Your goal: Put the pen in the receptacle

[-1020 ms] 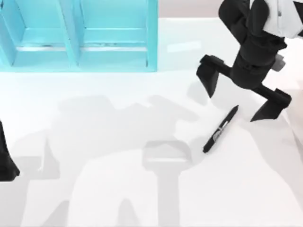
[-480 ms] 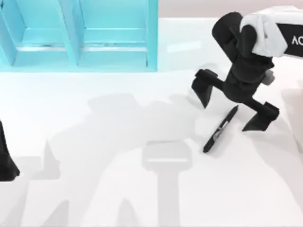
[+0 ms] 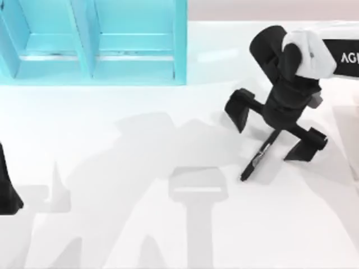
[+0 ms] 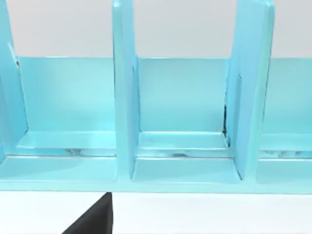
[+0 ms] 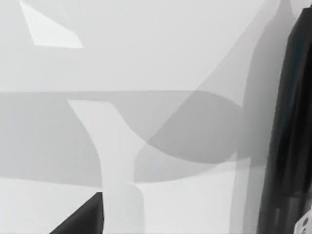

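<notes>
The slim black pen [image 3: 259, 158] with a pale band lies slanted on the white table, right of the middle. My right gripper [image 3: 273, 129] is open over the pen's far end, one finger on each side of it. In the right wrist view the pen's dark body [image 5: 291, 122] runs close along one edge, and a fingertip [image 5: 83, 219] shows at the other side. The receptacle [image 3: 95, 45] is a light blue divided rack at the back left, and it also faces the left wrist camera [image 4: 180, 122]. My left arm [image 3: 7, 190] is parked at the table's left edge.
The table [image 3: 140, 224] is plain white and carries grey shadows of the arms. The blue rack has upright dividers [image 4: 124, 97] that split it into several open compartments.
My right gripper has moved toward the front left and down, from behind the pen to astride its far end. The pen and the left arm have not moved.
</notes>
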Motion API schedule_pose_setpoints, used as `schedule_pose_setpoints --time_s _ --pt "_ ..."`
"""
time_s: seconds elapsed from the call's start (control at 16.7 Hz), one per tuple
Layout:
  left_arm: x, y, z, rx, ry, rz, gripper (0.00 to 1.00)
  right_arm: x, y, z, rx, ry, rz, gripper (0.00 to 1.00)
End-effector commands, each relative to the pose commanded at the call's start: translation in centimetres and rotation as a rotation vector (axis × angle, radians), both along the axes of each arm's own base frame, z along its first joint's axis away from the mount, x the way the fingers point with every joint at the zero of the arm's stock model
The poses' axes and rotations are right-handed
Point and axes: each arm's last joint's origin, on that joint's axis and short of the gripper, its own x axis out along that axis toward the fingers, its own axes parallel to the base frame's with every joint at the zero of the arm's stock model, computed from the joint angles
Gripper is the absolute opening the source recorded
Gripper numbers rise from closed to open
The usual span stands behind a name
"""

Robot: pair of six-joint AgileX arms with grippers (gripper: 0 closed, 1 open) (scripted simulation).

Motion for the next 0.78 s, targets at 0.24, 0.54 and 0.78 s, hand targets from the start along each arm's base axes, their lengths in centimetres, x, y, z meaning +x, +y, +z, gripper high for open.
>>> schedule_pose_setpoints --time_s 0.24,0.54,0.78 --pt "0.00 0.00 0.00 0.000 0.000 0.000 1.00 0.00 0.00 0.00 0.000 0.000 0.000 0.70" --pt "0.00 0.00 0.00 0.000 0.000 0.000 1.00 0.00 0.00 0.00 0.000 0.000 0.000 0.32" --pt "0.00 0.00 0.00 0.000 0.000 0.000 1.00 0.00 0.00 0.00 0.000 0.000 0.000 0.02"
